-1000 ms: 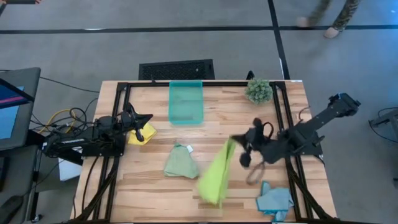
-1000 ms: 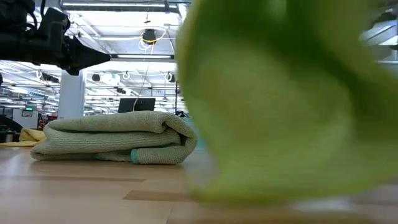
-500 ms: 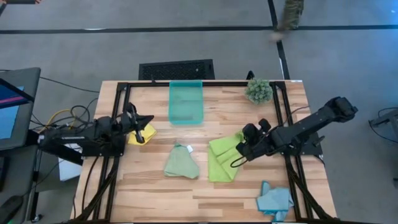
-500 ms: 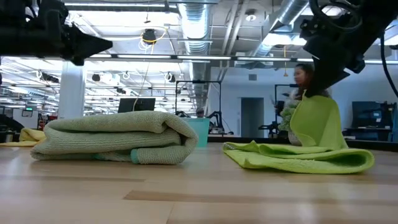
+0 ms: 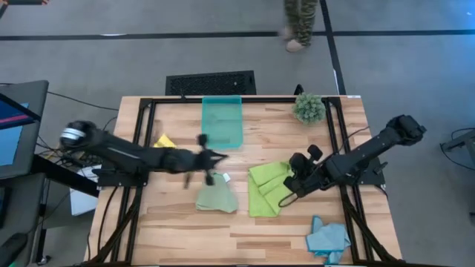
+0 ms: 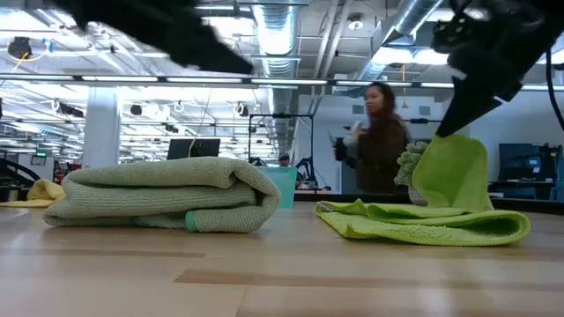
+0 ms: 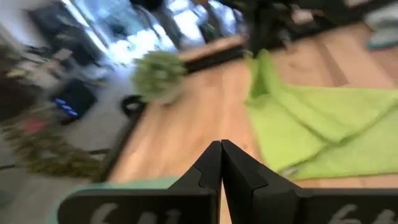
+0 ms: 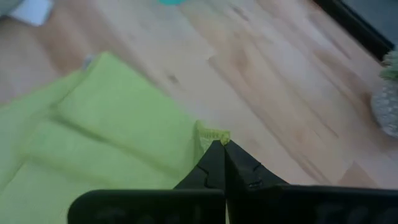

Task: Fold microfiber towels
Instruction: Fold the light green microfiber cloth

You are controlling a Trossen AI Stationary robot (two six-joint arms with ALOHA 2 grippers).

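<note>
The lime green towel lies crumpled right of the table's middle, and my right gripper is shut on it. The pale green towel rests folded on the table, seen from the side in the low view. My left gripper hovers shut and empty beyond the pale green towel's far edge, near the teal bin. The yellow towel lies at the left. The light blue towel lies bunched at the near right corner. My right gripper pinches a hemmed corner of the lime green towel between its two fingertips. The fingers slant down from the table's right side. That corner stands up as a flap, while the rest of the towel lies in loose folds on the table.
A small spiky plant stands at the far right. A black frame runs around the wooden tabletop. A person walks in the room beyond the table. Bare wood lies along the near edge between the towels.
My left arm has swung from the table's left edge toward its middle, gripper still shut, ending past the pale green towel. My right gripper has gone down with the lime green towel, which hung lifted and swinging and now lies on the table with one corner held up.
</note>
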